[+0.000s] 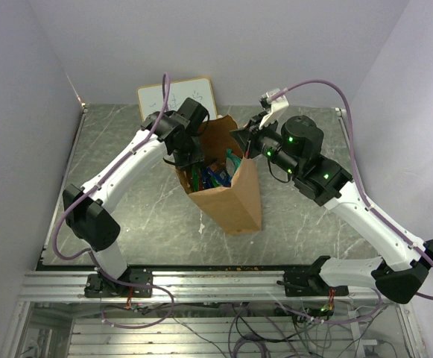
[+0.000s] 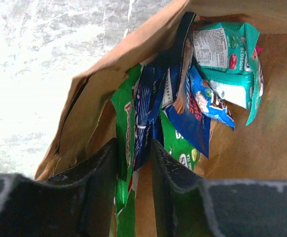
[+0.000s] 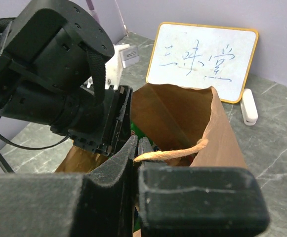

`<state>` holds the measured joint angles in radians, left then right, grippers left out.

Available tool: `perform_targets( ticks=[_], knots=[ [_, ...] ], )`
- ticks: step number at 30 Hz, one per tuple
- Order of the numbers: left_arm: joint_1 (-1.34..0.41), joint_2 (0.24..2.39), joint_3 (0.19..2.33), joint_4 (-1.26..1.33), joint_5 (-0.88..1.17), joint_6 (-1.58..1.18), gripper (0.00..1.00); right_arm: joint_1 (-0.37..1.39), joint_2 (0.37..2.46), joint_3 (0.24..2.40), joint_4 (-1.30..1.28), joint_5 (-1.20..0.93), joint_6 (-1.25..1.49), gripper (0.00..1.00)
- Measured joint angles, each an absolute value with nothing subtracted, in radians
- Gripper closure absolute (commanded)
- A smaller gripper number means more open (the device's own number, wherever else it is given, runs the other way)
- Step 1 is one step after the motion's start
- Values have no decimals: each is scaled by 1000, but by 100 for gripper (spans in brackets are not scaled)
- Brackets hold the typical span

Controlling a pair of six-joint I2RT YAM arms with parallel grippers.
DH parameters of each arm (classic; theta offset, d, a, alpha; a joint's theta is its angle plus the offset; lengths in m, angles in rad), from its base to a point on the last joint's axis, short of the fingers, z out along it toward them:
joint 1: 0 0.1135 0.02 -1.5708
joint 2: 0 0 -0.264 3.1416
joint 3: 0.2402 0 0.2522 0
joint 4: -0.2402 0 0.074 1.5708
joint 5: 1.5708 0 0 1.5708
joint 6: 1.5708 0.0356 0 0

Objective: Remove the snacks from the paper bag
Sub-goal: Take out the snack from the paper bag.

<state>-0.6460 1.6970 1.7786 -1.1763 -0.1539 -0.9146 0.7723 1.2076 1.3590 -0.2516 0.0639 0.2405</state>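
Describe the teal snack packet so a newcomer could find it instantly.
Find the brown paper bag standing open at the centre. Inside it, the teal packet lies past the blue packets and green packets. Only it is teal, with a white label and a red spot.

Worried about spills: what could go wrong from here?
The left claw is closing on a green packet, which may slip free when lifted. The right claw holds the paper bag only near its twisted handle, so an upward pull might tip or tear the bag.
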Motion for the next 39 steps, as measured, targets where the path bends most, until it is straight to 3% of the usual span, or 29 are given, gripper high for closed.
perform_targets(
  ticks=[4,7,15,23,28,39],
  knots=[
    [-646,1715,1778,-1141,-151,-894,74,772,1208,1359,-252,67,231,100],
    [-646,1726,1786,-1136,-146,-881,92,772,1208,1359,-252,68,227,100],
    [-645,1738,1884,-1121,-62,-844,93,772,1204,1356,-257,100,226,100],
    [-609,1581,1912,-997,113,-845,93,772,1180,1344,-261,159,224,100],
    [-573,1511,2033,-929,181,-834,93,772,1156,1327,-262,199,224,100],
    [-505,1377,2217,-817,133,-745,93,772,1123,1314,-263,223,230,100]
  ],
)
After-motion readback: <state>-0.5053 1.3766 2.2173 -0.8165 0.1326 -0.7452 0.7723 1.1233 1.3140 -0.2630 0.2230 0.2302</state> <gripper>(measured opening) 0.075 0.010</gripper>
